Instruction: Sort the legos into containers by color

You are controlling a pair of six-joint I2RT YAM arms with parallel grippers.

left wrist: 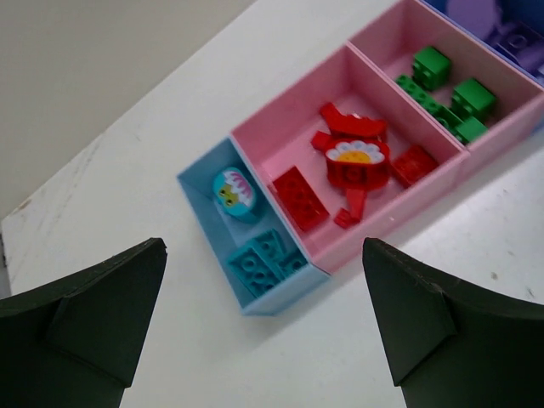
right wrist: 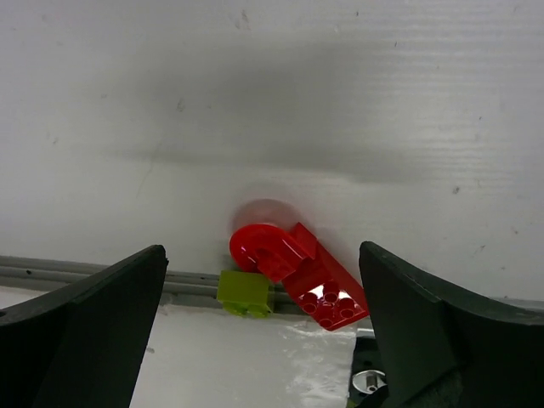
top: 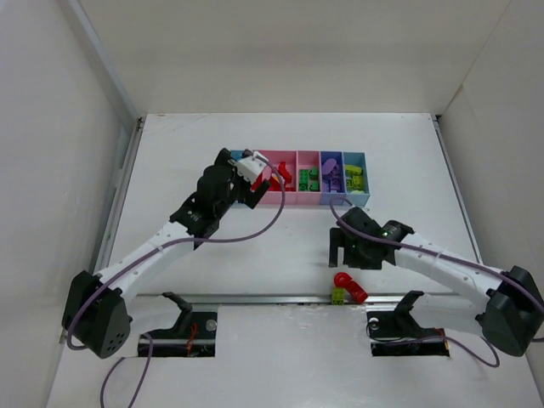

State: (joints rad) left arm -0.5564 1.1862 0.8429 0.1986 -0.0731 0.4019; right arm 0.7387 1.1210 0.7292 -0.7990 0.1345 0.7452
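Note:
The containers (top: pixel 289 202) stand in a row at the table's middle back, with sorted legos inside. In the left wrist view, teal bricks (left wrist: pixel 259 262) lie in the light-blue bin (left wrist: pixel 280 297), red bricks (left wrist: pixel 357 161) in the wide pink bin (left wrist: pixel 399 217) and green bricks (left wrist: pixel 446 93) in the bin beyond. My left gripper (top: pixel 248 189) (left wrist: pixel 263 246) hovers open and empty over the row's left end. A red arched lego (top: pixel 350 286) (right wrist: pixel 297 272) and a yellow-green lego (top: pixel 338 296) (right wrist: pixel 245 291) lie at the table's near edge. My right gripper (top: pixel 347 259) (right wrist: pixel 262 249) is open just above them, holding nothing.
A grey rail (top: pixel 255 298) (right wrist: pixel 85 276) runs along the table's near edge, and the two loose legos rest against it. White walls (top: pixel 51 170) enclose the table on three sides. Purple cables trail from both arms.

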